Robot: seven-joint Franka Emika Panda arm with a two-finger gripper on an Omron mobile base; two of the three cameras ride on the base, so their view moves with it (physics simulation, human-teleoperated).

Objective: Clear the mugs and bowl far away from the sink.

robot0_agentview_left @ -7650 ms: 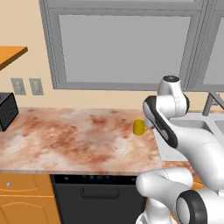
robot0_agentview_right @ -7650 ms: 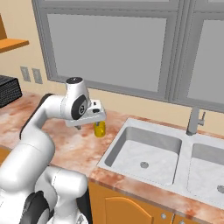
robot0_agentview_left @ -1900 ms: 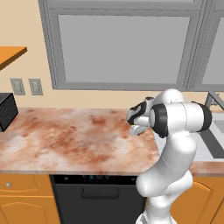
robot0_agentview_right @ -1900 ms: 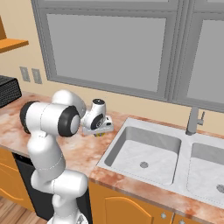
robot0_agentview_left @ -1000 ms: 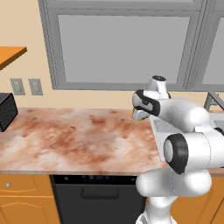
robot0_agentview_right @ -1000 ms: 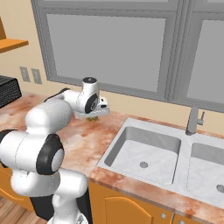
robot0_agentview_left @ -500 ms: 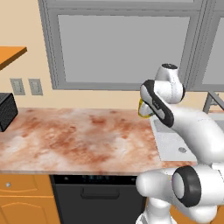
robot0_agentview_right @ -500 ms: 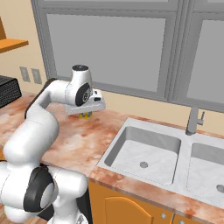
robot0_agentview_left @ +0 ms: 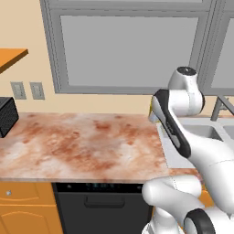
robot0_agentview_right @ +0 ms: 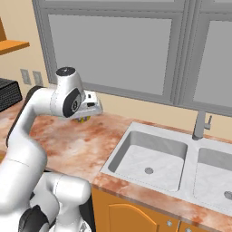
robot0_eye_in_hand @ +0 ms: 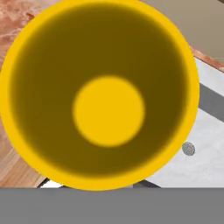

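At the far left of the right base view a black appliance point(robot0_agentview_right: 9, 93) is seen standing on the marbled countertop point(robot0_agentview_right: 68, 140), well apart from the work. Further right, the gripper point(robot0_agentview_right: 84, 118) is held above the counter, just left of the steel sink point(robot0_agentview_right: 149, 158), with the yellow mug point(robot0_agentview_right: 83, 119) tucked beneath the hand; only a sliver of yellow is visible there. In the hand view the mug's mouth point(robot0_eye_in_hand: 100, 94) is looked straight into, its rim crowding the lens, which suggests that it is gripped by the rim; the fingertips themselves are hidden. The jaws are closed down hard, and the mug is judged to be held clear of the counter. At the right the faucet point(robot0_agentview_right: 199, 124) is seen behind the basins.

The mug is carried close to the sink edge. A pinch on a thin glossy wall could be loosened by a quick swing, and the mug could be dropped into the basin or onto the counter. It should be set down far to the left; if it is released too near the sink, the task would be left unmet.
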